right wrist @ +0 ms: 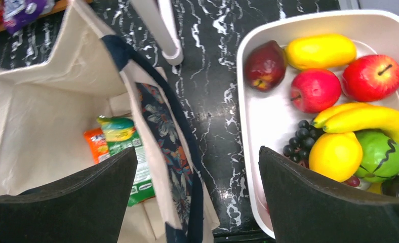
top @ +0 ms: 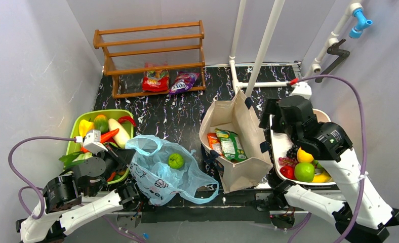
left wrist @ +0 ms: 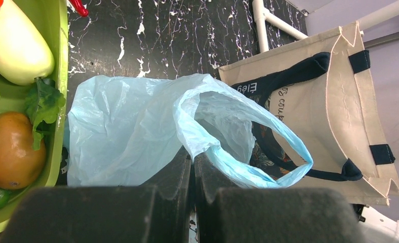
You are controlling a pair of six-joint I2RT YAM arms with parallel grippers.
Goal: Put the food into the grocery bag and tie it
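At the far left a green tub of vegetables sits beside the left pincer. That pincer is clenched, and the wrist view shows thin blue plastic running into its tips, so it seems to be pinching the rim of the grocery bag. The bag lies slumped on the dark table just right of the tub, its mouth facing up, with one green fruit resting in it.

Right of the bag stands a beige tote. A green packet and an orange packet lie in its bottom. The right pincer hangs above the strip of table between the tote and a white tray, spread wide and holding nothing. The tray holds red apples, bananas, lemons and grapes.

The loading step looks barely begun and tying is far off. Next, the right pincer should drop onto a single piece, perhaps an apple, close on it, and carry it left over the tote to the bag's mouth.
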